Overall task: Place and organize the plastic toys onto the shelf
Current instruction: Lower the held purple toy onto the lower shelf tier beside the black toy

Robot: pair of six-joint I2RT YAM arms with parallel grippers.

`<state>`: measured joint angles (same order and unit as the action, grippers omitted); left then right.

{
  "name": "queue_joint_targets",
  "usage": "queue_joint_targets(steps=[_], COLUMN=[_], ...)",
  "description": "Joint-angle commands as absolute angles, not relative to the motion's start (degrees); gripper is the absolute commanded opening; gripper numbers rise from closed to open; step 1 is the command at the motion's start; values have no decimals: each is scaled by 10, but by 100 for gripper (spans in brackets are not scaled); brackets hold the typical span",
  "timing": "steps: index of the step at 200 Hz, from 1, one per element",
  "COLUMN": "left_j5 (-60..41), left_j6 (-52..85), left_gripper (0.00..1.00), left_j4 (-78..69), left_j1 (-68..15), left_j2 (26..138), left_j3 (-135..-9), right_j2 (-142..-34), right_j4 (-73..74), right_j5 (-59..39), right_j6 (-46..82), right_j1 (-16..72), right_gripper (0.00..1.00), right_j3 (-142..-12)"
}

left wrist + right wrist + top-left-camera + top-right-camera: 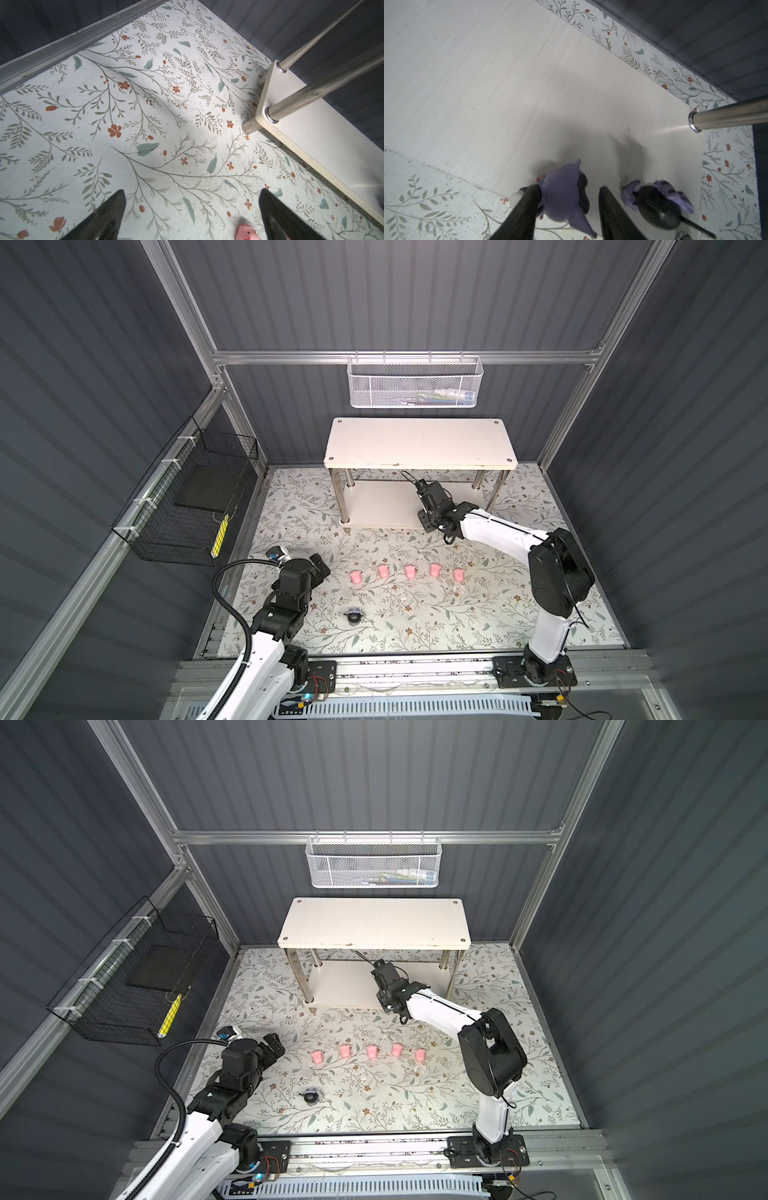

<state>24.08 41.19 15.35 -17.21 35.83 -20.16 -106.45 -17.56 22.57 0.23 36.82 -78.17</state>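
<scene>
My right gripper [569,188] pinches a purple toy [562,195] at lower centre of the wrist view, its length along my fingers, over the front edge of the lower tier [508,83]. A second purple toy [654,199] stands just right of it. My right arm hides these toys in both top views. My left gripper [192,190] gapes wide and empty near the pink pigs [410,571].

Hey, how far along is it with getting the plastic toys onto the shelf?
Done: one purple toy lies on the shelf's lower tier. In hand: the right gripper holds a second purple toy over that tier's front edge. Left: five pink toys in a row and a third purple toy sit on the table; the left gripper is open and empty.
</scene>
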Motion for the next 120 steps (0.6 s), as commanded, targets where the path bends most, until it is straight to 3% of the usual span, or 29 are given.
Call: queue_joint_targets(steps=[1,120], left_j5=[250,253], left_j6=[414,414], left_gripper=[100,100], left_j4=[160,169], left_j1=[-173,-173], left_j2=[348,337], left_j3=[-194,-190], right_j2=[-1077,-1085], right_j4=[-179,-179], right_j5=[227,228], right_j6=[11,13], right_j1=[373,377], right_gripper=[51,52], right_j3=[-782,-786])
